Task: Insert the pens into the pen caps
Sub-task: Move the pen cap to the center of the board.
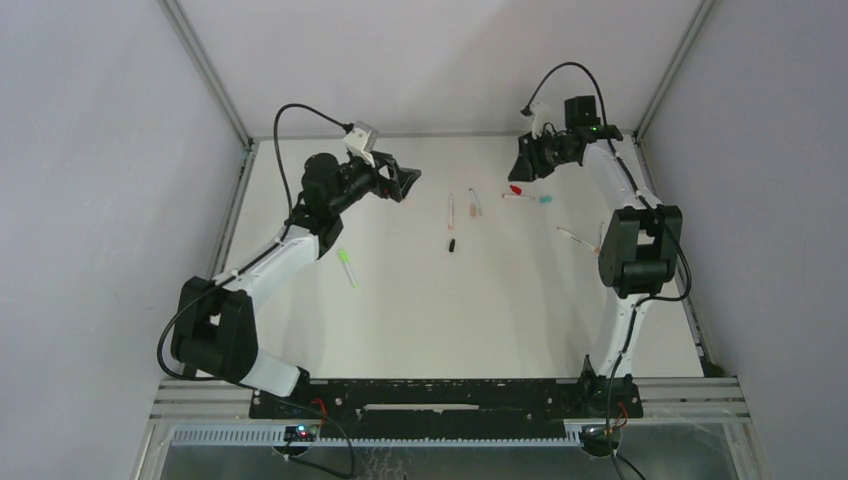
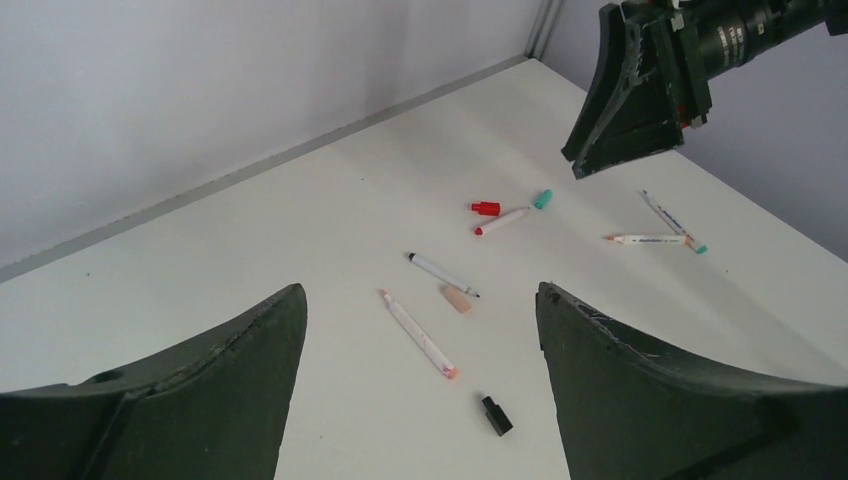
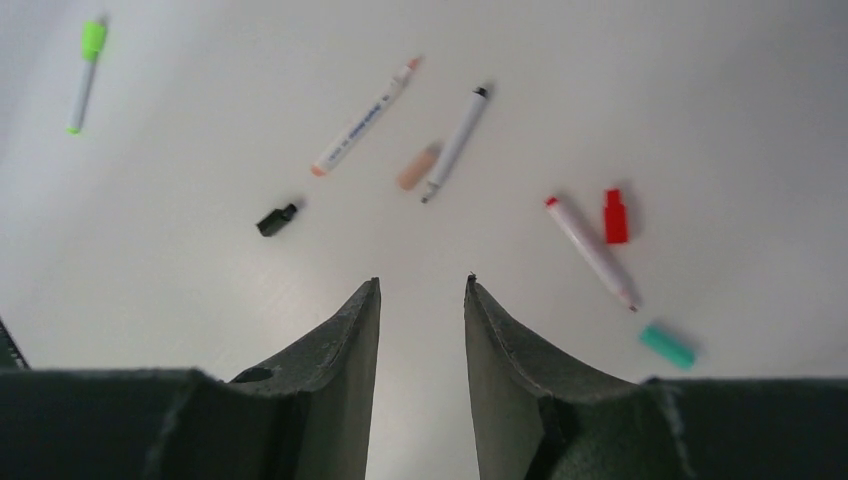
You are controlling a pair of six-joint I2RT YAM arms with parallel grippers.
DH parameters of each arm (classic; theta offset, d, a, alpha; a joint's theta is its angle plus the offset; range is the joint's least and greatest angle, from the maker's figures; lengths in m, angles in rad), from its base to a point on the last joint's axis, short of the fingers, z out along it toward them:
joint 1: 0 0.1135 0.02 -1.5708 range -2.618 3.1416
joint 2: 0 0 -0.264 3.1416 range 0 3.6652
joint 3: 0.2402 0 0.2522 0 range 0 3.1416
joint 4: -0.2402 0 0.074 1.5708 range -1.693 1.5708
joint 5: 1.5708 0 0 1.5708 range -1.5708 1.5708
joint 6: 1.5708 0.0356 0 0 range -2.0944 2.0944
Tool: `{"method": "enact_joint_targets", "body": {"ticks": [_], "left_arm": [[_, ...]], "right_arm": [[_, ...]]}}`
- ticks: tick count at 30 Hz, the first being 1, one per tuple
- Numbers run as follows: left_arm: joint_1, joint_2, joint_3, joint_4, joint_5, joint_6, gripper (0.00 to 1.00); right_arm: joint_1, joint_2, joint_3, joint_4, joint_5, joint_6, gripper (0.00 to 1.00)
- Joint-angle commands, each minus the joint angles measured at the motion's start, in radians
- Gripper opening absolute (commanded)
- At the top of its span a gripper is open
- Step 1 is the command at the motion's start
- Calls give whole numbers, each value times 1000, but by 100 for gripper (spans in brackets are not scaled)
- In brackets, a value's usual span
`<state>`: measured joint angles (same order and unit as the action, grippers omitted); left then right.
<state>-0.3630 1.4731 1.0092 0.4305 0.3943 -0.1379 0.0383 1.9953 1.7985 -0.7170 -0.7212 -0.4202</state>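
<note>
- Closest to the front edge of the white desk [image 1: 400, 330], left of middle, a white marker with a lime-green cap [image 1: 347, 266] lies alone and looks already capped.
- At mid-desk sits a stubby black plastic cap [image 1: 452, 245].
- Past that, the left gripper [image 2: 420, 292] hangs with its jaws spread wide, empty.
- Toward the far right corner a red-tipped white pen [image 3: 590, 250] lies roughly parallel to the far edge, with a short red plastic cap [image 3: 615, 216] just beside its tip and a teal cap [image 3: 667, 345] near its other end.
- The right gripper [image 3: 420, 283] hovers just beyond the pen, fingers narrowly parted with nothing between them. Being much the nearer arm, it seems the one to reach, turning to cross the barrel.
</note>
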Motion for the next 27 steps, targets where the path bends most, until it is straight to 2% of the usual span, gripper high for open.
{"method": "enact_joint_targets", "body": {"ticks": [1,5,9,14,19,27], "left_arm": [[12,-23,-27,22,-59,15,88],[47,45,38,-37,-141,-77,84],[86,157,178,-217,-185,-232,60],[75,228,225,-274,-291,-333,44],[35,317,375,-496,-468,-372,45],[11,518,634,-804,-607,-424,48]], "right_arm": [[76,17,61,-32,-26,82,43],[123,-9,67,-54,-10,86,43],[105,-117,-92,0,-21,84,43],[21,-322,-364,98,-30,55,45],[-96,-456,-473,114,-139,55,45],[-108,-599,-575,173,-204,41,46]]}}
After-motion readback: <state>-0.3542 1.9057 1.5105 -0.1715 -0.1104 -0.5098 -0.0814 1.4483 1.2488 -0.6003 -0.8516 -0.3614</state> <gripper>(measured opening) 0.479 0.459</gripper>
